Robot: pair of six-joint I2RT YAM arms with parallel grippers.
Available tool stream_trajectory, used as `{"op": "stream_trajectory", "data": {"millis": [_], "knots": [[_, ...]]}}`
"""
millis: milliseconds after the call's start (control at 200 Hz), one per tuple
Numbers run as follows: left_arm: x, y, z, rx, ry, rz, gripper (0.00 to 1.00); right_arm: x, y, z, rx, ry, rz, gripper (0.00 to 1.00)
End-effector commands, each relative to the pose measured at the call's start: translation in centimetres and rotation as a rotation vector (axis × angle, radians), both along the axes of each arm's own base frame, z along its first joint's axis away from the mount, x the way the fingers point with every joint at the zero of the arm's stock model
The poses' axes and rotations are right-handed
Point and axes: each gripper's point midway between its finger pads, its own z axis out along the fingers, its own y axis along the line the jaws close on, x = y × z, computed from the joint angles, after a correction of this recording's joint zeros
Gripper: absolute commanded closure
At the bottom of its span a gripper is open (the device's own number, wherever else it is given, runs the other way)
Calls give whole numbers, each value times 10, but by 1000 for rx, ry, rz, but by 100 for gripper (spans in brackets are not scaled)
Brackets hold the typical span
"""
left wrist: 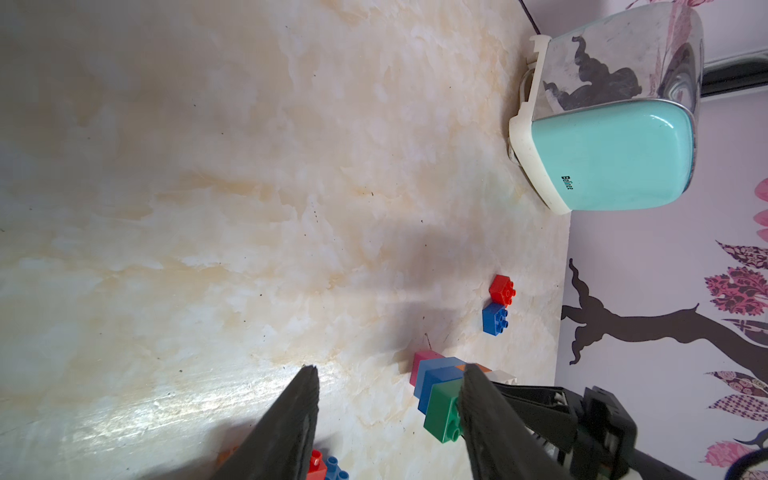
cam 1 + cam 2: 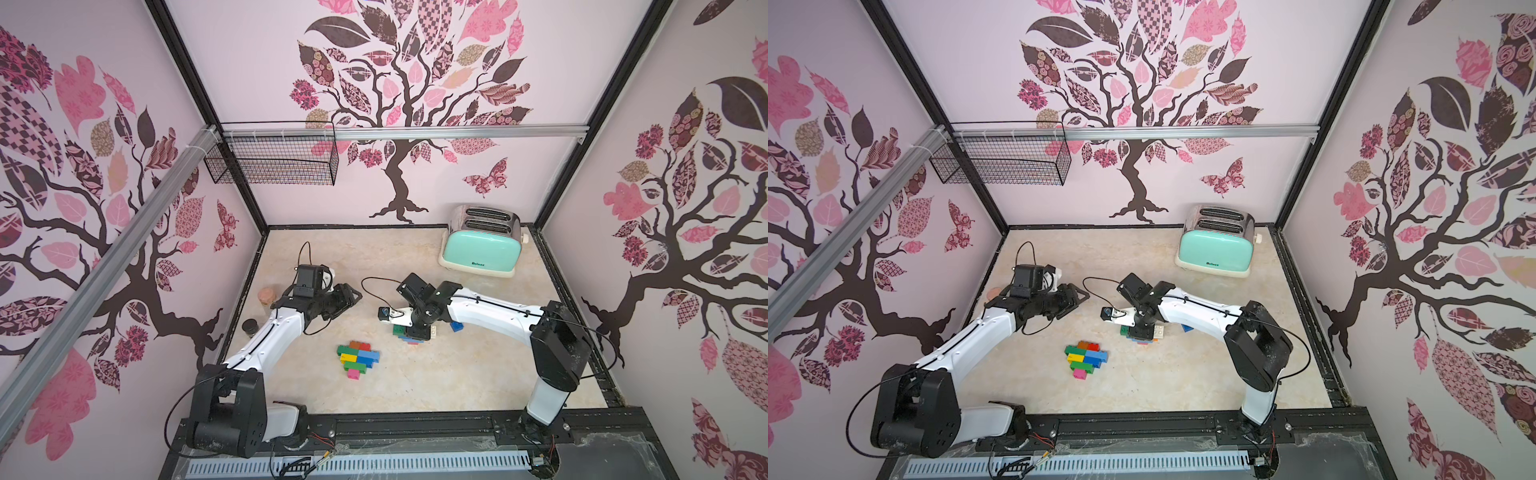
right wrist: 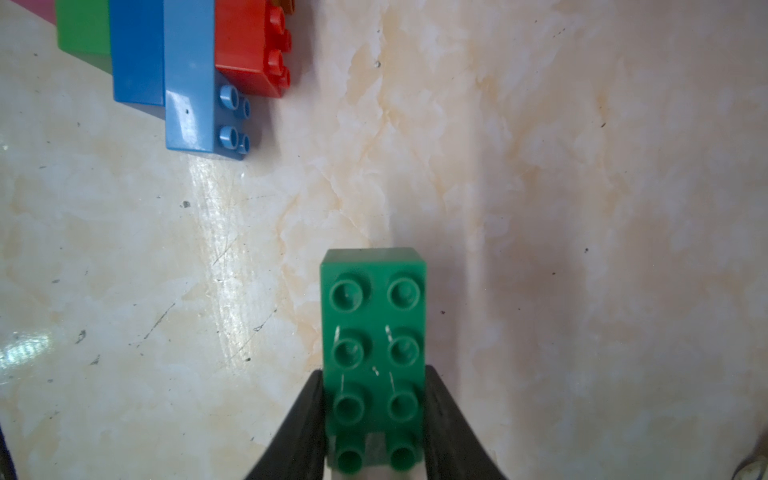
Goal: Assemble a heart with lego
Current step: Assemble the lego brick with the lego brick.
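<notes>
Right wrist view: right jaws clasp one eight-stud green brick [image 3: 374, 316]; left wrist view: left jaws apart.

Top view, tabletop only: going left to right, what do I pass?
Small black cylinder → flat multicoloured plastic brick heart → green oblong studded plastic brick → mint-green two-slot toaster.

— Where is the lego [image 2: 358, 358]?
— Some sits joined at the middle of the table [image 2: 457, 374]. My right gripper [image 2: 417, 332] points down onto a second cluster, a green brick [image 2: 398, 330] showing at its edge. My left gripper [image 2: 351, 297] hovers well apart.
</notes>
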Motion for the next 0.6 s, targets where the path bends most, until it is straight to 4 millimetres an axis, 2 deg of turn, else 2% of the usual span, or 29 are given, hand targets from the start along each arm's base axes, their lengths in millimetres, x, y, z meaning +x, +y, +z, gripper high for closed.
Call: {"op": "stream_trajectory", "data": {"millis": [0,180,185,190,195,200,210,220,415,480,590], "knots": [[-5,-2,5,-20,-15,-16,42,-10,3,0,20,50,9,59],[-9,-1,2,-19,-13,-14,42,-9,11,22,63,37,15,46],[-10,-1,2,-19,-13,-14,42,-9,11,22,65,38,15,44],[-9,-1,2,-19,-15,-14,42,-9,11,23,65,38,16,34],[-10,-1,2,-19,-15,-14,42,-9,11,23,66,38,17,18],[-10,-1,3,-20,-17,-14,42,-9,11,24,65,39,17,9],[-10,-1,2,-19,-15,-14,42,-9,11,25,67,37,17,3],[-10,-1,2,-19,-16,-14,42,-8,11,26,70,36,17,1],[-12,3,4,-13,-22,-5,41,-8,13,51,135,-5,5,0],[-12,4,6,-9,-27,-3,41,0,13,71,197,-56,-35,0],[-12,4,9,-5,-30,0,41,17,11,115,361,-184,-136,0]]}}
